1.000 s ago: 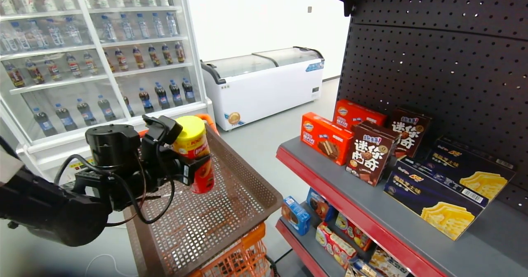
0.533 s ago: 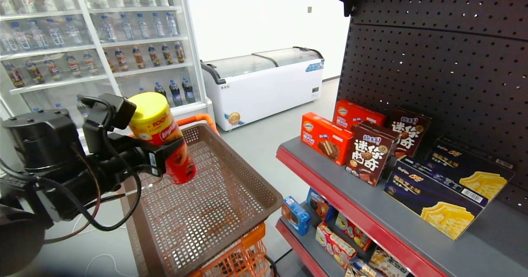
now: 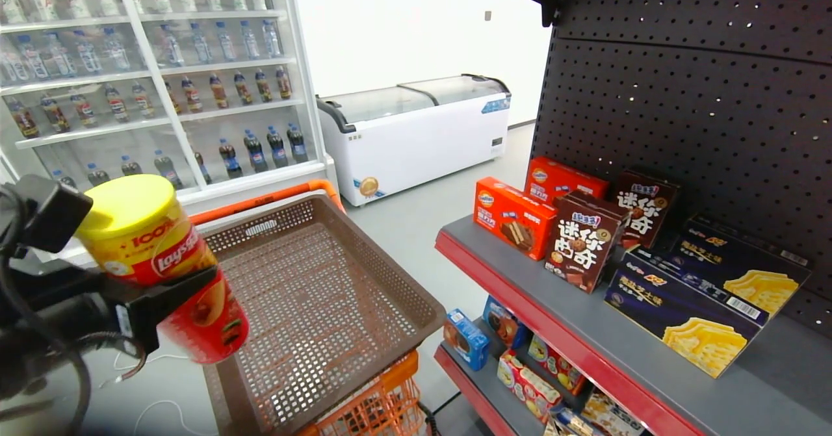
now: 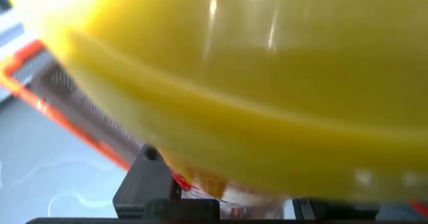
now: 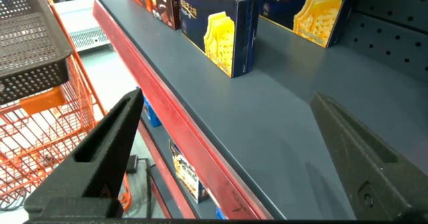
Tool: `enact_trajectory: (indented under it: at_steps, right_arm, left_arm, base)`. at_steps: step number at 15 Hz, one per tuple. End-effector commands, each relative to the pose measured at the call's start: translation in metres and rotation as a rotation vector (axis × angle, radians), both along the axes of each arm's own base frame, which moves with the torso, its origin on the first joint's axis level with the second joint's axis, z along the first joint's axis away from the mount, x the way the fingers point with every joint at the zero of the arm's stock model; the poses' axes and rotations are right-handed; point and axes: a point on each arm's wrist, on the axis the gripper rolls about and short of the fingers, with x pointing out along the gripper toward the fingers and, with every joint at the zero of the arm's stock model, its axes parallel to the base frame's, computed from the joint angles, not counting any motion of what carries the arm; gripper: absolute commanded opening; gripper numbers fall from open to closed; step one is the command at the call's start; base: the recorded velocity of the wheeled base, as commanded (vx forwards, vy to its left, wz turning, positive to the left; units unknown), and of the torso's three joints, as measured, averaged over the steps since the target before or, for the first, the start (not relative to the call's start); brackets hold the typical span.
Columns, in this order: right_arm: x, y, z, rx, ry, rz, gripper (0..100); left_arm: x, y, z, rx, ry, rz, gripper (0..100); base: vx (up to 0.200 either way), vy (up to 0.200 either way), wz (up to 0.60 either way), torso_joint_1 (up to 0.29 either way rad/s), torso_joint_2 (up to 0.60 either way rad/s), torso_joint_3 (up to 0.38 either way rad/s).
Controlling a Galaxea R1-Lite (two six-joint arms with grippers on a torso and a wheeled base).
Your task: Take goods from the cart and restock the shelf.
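Grey shop floor ran between a glass-door cooler at the far left, a chest freezer by the far wall and the shelf on the right.

In the head view the left fingers were clamped across the can, one by the yellow lid and one on the red body. The can hung tilted at the near left, beside the left rim of the cart and well apart from the shelf. Whether it was over the basket or just outside it could not be told. On the shelf stood orange boxes, brown boxes and blue boxes, with bare grey deck along the red front lip.

In the left wrist view the can's lid sat close against the camera, with a black finger below it and the cart's orange rim beyond.

In the right wrist view the right fingers stood wide apart and held nothing, above bare shelf deck near a blue box.

The step in hand looked like a carry to the near left, away from the shelf. Done well, the can would travel clear of the cart's rim and be turned upright before it went down. The grip should hold until the base sat flat, since a round can set down tilted could roll off. The path should also keep away from the right arm over the shelf.
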Motion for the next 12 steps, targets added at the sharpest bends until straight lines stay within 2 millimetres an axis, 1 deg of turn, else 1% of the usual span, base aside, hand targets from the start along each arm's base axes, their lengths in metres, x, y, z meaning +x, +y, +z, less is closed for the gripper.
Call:
enact_trajectory:
  at_steps: [1,2,4,7,10,12]
  right_arm:
    - [0.0,0.0,0.0,0.001,0.001,0.001,100]
    - [0.0,0.0,0.0,0.001,0.001,0.001,100]
    - [0.0,0.0,0.0,0.001,0.001,0.001,100]
    - [0.0,0.0,0.0,0.001,0.001,0.001,100]
    - [0.0,0.0,0.0,0.001,0.001,0.001,100]
    - [0.0,0.0,0.0,0.001,0.001,0.001,100]
  left_arm:
    - [-0.053,0.007,0.007,0.004,-0.032,0.037,0]
    - [-0.061,0.008,0.008,0.005,-0.04,0.044,0]
    - [-0.071,0.01,0.008,0.004,-0.07,0.066,0]
    - [-0.095,0.014,-0.008,0.008,-0.099,0.114,0]
    - [-0.11,0.018,-0.013,0.007,-0.146,0.192,0]
    - [-0.115,0.02,-0.01,0.025,-0.184,0.25,0]
  base:
    - [0.0,0.0,0.0,0.0,0.0,0.0]
    - [0.0,0.0,0.0,0.0,0.0,0.0]
    - [0.0,0.0,0.0,0.0,0.0,0.0]
    - [0.0,0.0,0.0,0.0,0.0,0.0]
    - [0.0,0.0,0.0,0.0,0.0,0.0]
    - [0.0,0.0,0.0,0.0,0.0,0.0]
